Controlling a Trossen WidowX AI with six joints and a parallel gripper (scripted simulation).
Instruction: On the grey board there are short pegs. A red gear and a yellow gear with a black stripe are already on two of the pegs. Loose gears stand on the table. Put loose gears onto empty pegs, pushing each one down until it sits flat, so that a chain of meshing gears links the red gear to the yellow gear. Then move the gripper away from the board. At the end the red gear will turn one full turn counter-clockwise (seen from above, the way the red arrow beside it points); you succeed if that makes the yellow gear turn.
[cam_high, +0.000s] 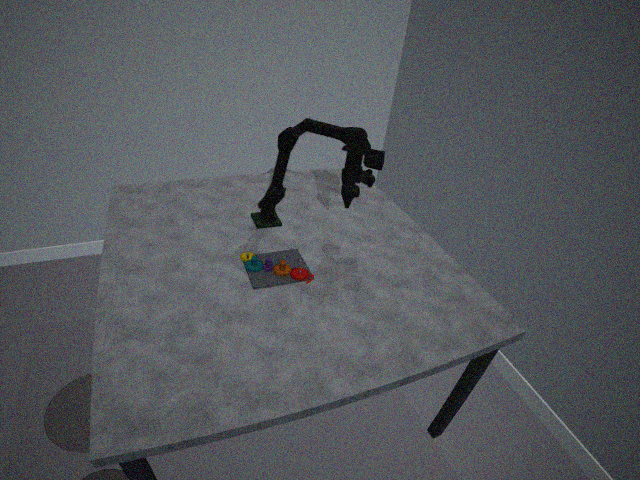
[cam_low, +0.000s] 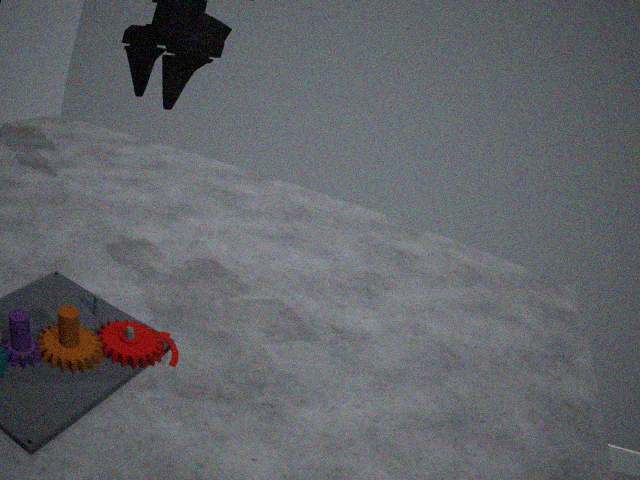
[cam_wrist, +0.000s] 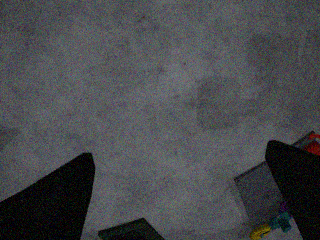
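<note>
The grey board carries a row of gears. The red gear is at one end, then the orange gear, the small purple gear, the teal gear and the yellow gear. Neighbours look close together and level; exact tooth contact is too small to tell. My gripper is open and empty, high above the table and away from the board.
A bare peg stands on the board behind the orange and red gears. The red arrow lies beside the red gear. The arm's base plate is behind the board. No loose gear shows on the table.
</note>
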